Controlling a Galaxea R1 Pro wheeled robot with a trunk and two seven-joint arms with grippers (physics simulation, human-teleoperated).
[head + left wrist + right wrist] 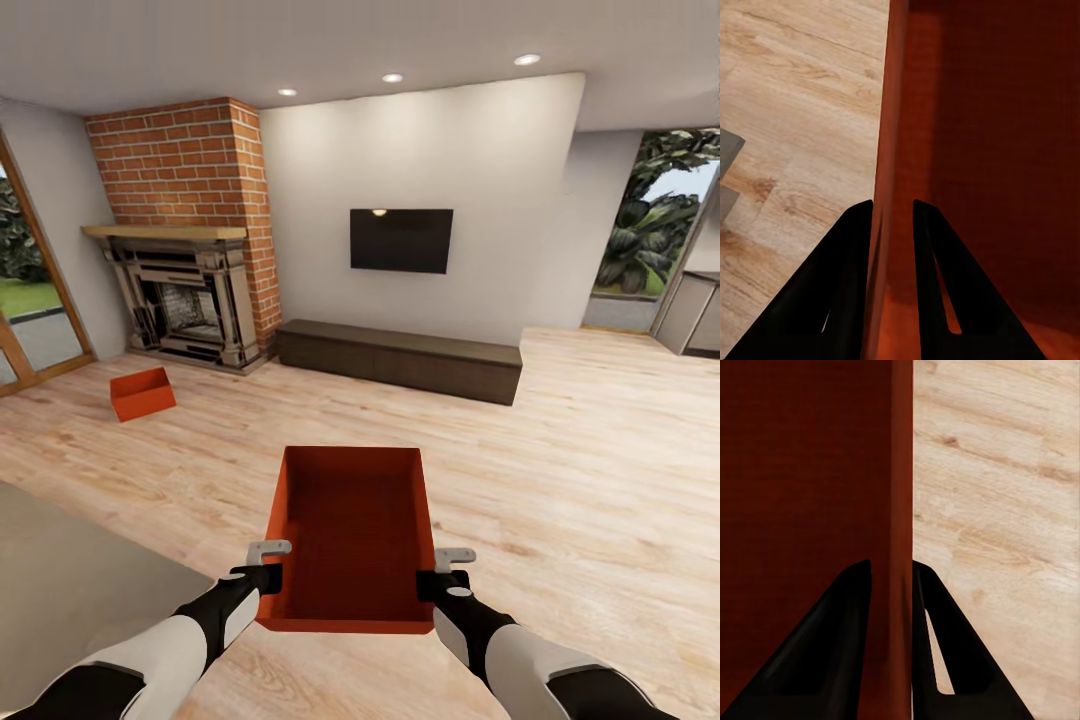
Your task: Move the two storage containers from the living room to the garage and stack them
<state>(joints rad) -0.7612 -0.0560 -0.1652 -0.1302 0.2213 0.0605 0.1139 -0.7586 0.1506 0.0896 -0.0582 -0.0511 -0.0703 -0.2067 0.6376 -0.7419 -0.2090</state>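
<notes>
I am in the living room, holding one orange-red storage container (352, 535) in front of me above the wood-plank floor. My left gripper (268, 577) is shut on its left wall (886, 150), one finger inside and one outside. On the opposite side my right gripper (437, 583) is shut on the right wall (898, 510) the same way. The other storage container (141, 392) stands upright on the wood floor at the left, near the brick fireplace (190, 235). The garage is out of view.
A long dark low cabinet (398, 358) stands against the far wall under a black TV (401, 240). A glass door (25, 300) is at the far left. An opening to greenery (650, 240) is at the right. A grey rug (70, 570) covers the near left.
</notes>
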